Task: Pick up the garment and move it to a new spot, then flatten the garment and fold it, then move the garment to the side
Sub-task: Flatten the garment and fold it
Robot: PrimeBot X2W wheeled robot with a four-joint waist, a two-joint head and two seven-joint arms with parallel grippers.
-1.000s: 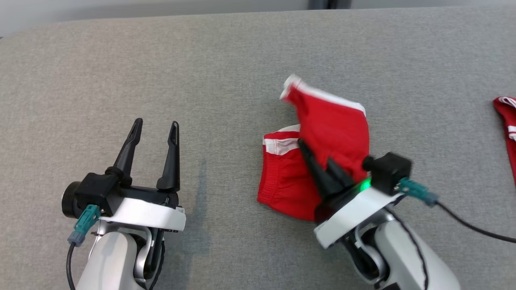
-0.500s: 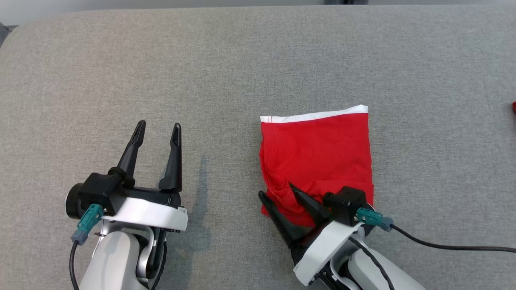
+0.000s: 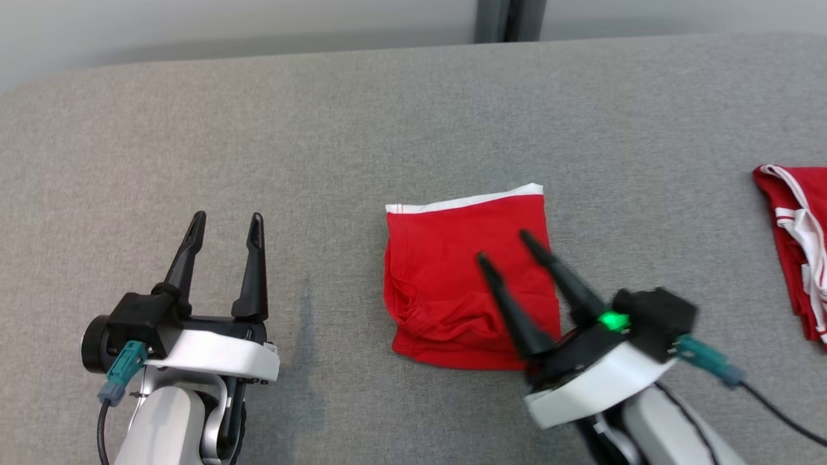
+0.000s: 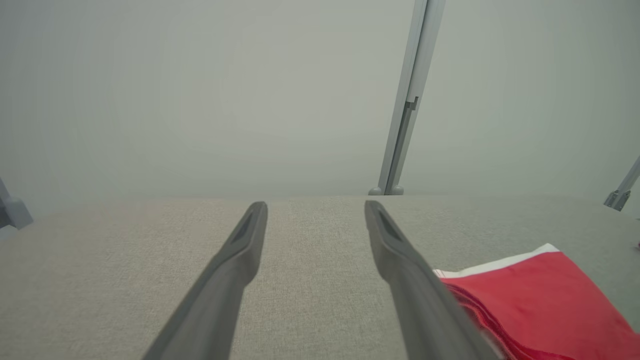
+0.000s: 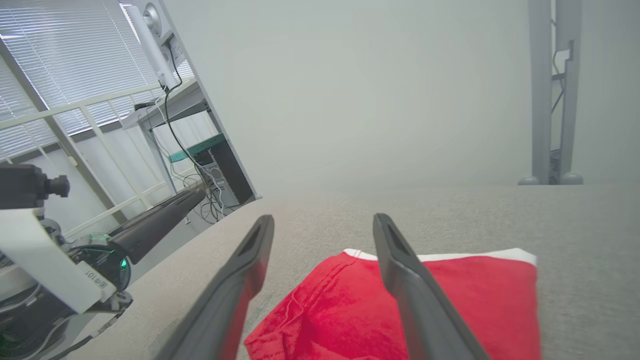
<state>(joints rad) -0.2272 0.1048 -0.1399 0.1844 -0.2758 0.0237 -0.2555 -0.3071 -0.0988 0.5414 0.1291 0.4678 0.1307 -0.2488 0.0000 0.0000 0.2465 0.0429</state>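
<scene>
Garment lies folded beneath the right pincer, which hangs spread wide and empty.

My head camera looks steeply down from above onto my left claw and right claw. Each wrist camera sits low behind its own claw, facing forward just over the grey surface. All three views share the red garment, which lies under my right claw and to the right of my left.
</scene>
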